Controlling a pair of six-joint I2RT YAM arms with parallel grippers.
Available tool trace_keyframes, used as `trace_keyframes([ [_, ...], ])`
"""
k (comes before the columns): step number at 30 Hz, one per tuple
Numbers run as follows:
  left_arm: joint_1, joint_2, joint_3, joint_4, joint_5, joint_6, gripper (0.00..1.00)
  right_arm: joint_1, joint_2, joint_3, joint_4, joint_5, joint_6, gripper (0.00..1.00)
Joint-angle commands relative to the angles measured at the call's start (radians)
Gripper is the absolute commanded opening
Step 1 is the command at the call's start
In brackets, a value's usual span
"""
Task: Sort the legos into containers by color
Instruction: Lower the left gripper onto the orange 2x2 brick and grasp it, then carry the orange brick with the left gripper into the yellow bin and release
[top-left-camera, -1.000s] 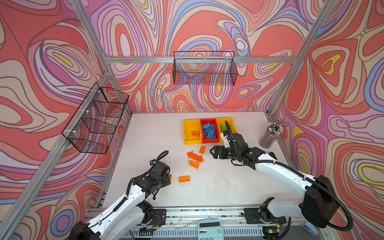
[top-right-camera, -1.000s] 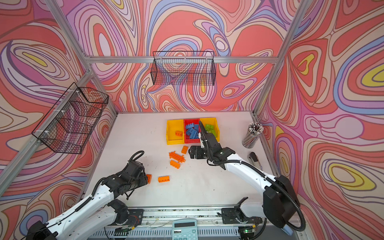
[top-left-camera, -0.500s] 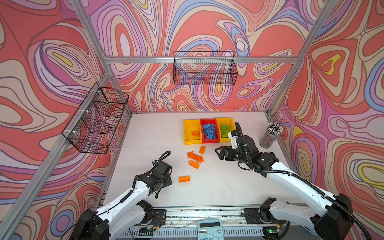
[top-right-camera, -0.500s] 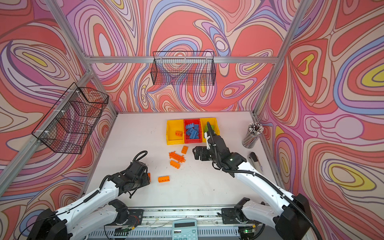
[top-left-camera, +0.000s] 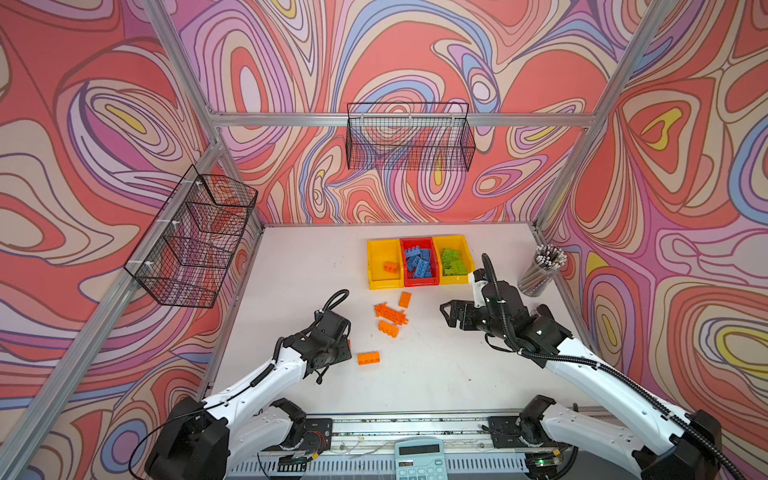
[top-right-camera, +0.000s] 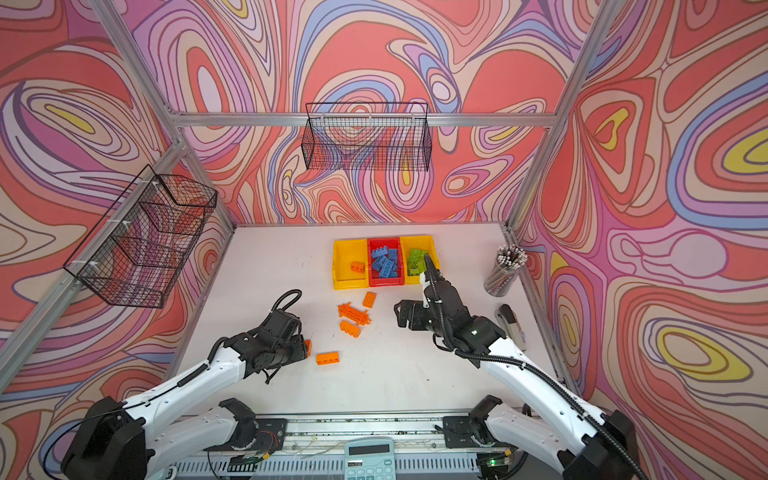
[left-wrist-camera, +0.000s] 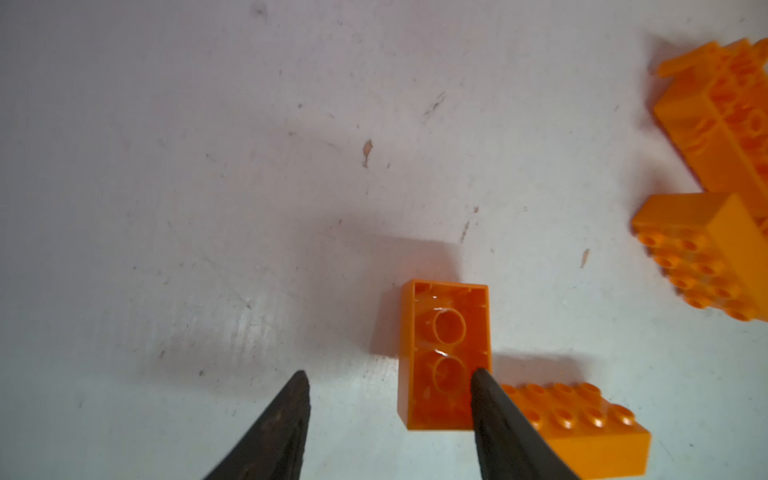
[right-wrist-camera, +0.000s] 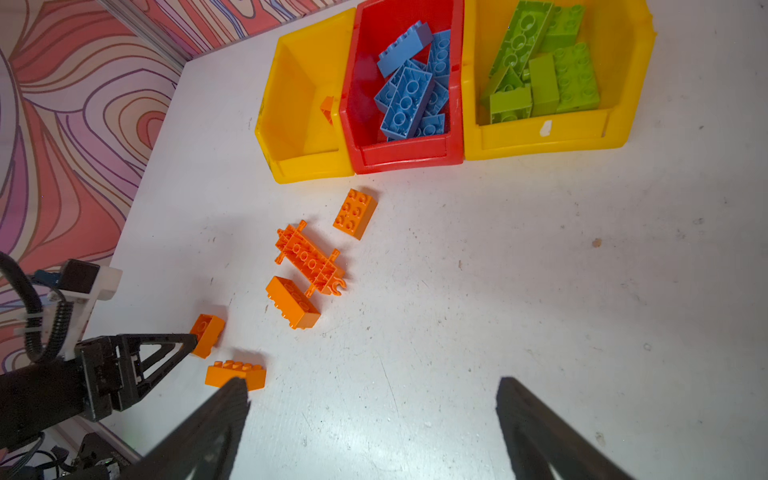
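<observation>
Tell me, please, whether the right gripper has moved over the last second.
Yes. In a top view the right gripper has drawn back from the yellow bin holding the green bricks, toward the table's front edge.

Orange legos (top-left-camera: 390, 313) scattered, containers (top-left-camera: 420, 281) side by side

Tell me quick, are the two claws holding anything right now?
Left claw: open, holding nothing; an orange brick lies at its tip.
Right claw: open, empty.
</observation>
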Motion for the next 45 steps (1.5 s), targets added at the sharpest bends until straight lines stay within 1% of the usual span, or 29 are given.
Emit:
trace_keyframes([
  [1,-0.007,0.002,0.016,-0.013,0.007,0.01,0.63,0.006,-0.009,-0.012,-0.032,0.024,0.013,0.98],
  [6,-0.02,0.036,0.029,-0.009,0.014,0.018,0.64,0.006,-0.04,-0.037,-0.017,0.035,0.018,0.98],
  [11,-0.046,0.079,0.044,0.02,0.015,0.019,0.65,0.006,-0.014,-0.053,-0.005,0.031,0.016,0.98],
  [18,-0.071,0.205,0.075,0.079,0.019,0.032,0.65,0.006,-0.014,-0.047,-0.014,0.043,0.014,0.98],
  [21,-0.071,0.28,0.088,0.103,0.007,0.049,0.63,0.006,-0.014,-0.048,-0.024,0.054,0.013,0.98],
  [24,-0.071,0.347,0.113,0.102,-0.009,0.063,0.58,0.006,-0.016,-0.05,-0.031,0.062,0.012,0.98],
  [25,-0.071,0.365,0.121,0.099,-0.01,0.065,0.54,0.006,-0.017,-0.05,-0.032,0.064,0.011,0.98],
  [27,-0.071,0.384,0.135,0.093,-0.009,0.065,0.45,0.006,-0.019,-0.048,-0.038,0.069,0.009,0.98],
  [28,-0.071,0.387,0.143,0.087,-0.01,0.065,0.37,0.006,-0.02,-0.049,-0.039,0.072,0.009,0.98],
  [29,-0.071,0.387,0.153,0.079,-0.015,0.069,0.27,0.006,-0.021,-0.049,-0.041,0.074,0.005,0.98],
  [30,-0.071,0.387,0.166,0.069,-0.023,0.072,0.21,0.006,-0.023,-0.049,-0.041,0.075,0.004,0.98],
  [33,-0.071,0.393,0.241,0.007,-0.056,0.101,0.09,0.006,-0.022,-0.048,-0.043,0.079,0.0,0.98],
  [35,-0.071,0.399,0.301,-0.031,-0.076,0.12,0.06,0.006,-0.024,-0.051,-0.041,0.083,0.0,0.98],
  [39,-0.071,0.426,0.41,-0.063,-0.103,0.156,0.06,0.007,-0.03,-0.059,-0.037,0.088,-0.002,0.98],
  [42,-0.071,0.49,0.534,-0.082,-0.121,0.191,0.06,0.006,-0.032,-0.06,-0.041,0.091,-0.004,0.98],
  [45,-0.07,0.584,0.692,-0.095,-0.129,0.225,0.06,0.005,-0.034,-0.058,-0.045,0.095,-0.005,0.98],
])
